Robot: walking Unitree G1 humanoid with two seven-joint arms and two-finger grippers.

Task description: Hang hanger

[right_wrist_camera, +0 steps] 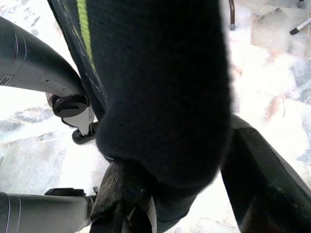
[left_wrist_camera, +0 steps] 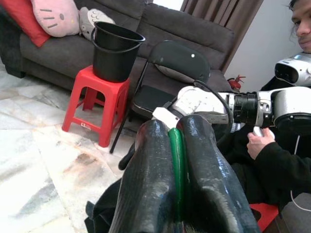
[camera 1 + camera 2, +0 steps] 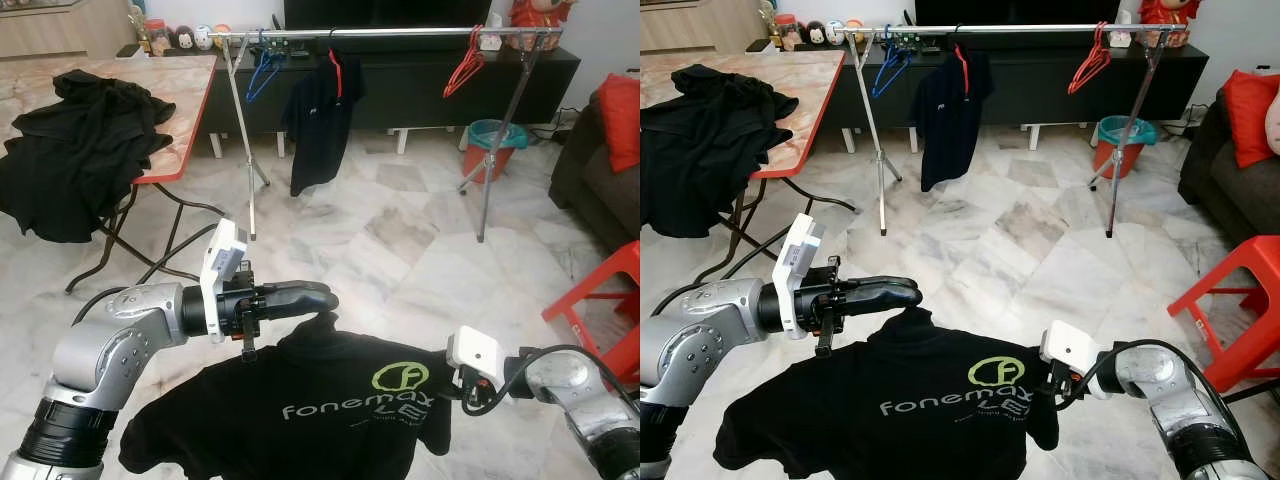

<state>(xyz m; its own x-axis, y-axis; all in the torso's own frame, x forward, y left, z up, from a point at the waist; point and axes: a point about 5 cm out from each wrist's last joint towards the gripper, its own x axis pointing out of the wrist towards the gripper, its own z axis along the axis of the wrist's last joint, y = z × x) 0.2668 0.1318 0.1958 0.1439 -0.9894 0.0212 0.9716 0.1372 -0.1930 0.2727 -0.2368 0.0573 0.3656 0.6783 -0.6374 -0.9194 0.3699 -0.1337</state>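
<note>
Black shirt (image 3: 300, 410) with a green logo hangs spread between both arms, near, low over the marble floor (image 3: 400, 240). Left claw (image 3: 318, 298) is clamped tight on a green hanger (image 2: 176, 160) at the shirt's collar; the hanger body is hidden inside the shirt. Right claw (image 1: 170, 194) is open around the shirt's sleeve, fabric loose between its fingers. Far across the floor stands the clothes rail (image 3: 400, 34), carrying a blue hanger (image 3: 263, 72) on the left, another black shirt (image 3: 320, 120) at centre, a red hanger (image 3: 465, 65) on the right. More black clothes (image 3: 80, 150) are heaped on the table (image 3: 185, 95), far left.
</note>
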